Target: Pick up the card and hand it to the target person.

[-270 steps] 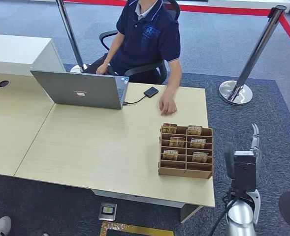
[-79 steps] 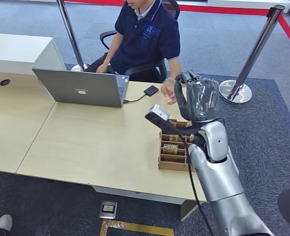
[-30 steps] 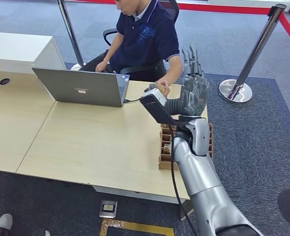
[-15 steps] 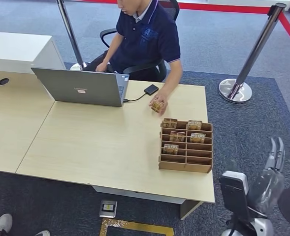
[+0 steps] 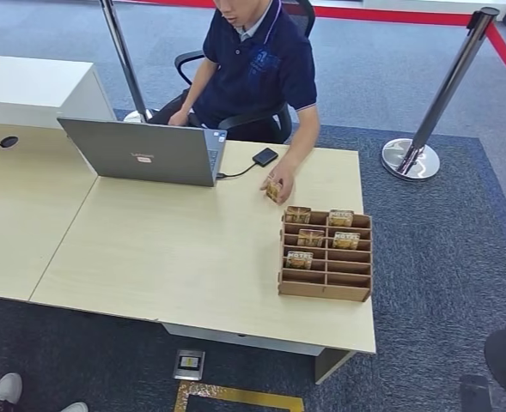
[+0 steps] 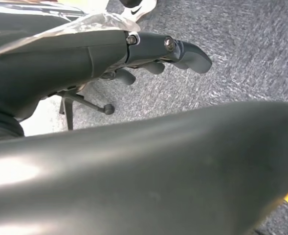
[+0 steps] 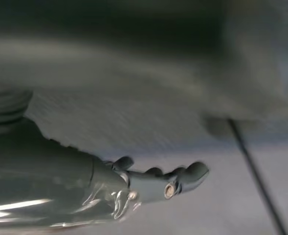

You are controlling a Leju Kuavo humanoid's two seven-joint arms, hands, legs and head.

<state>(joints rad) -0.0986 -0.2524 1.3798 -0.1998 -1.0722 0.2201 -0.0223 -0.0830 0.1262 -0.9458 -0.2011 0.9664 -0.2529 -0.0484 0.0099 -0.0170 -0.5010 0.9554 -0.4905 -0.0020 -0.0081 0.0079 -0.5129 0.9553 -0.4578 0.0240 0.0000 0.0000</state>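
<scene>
Card (image 5: 274,188) sits in person's hand (image 5: 280,182) at desk (image 5: 172,249); left hand (image 6: 149,54) and right hand (image 7: 153,183) hang w/ fingers extended, holding nothing. Risk: little, unless card slips from person's grip.

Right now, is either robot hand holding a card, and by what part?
No. The left hand and right hand hang with nothing in them. The person's hand holds the card against the table.

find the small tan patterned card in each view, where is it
Head view: the small tan patterned card is in the seated person's hand on the pale wooden desk, just beyond the wooden slotted card rack.
Left wrist view: not in it.
Right wrist view: not in it.
Shared landmark: the grey carpet; the right wrist view is too blurred to match.
</scene>
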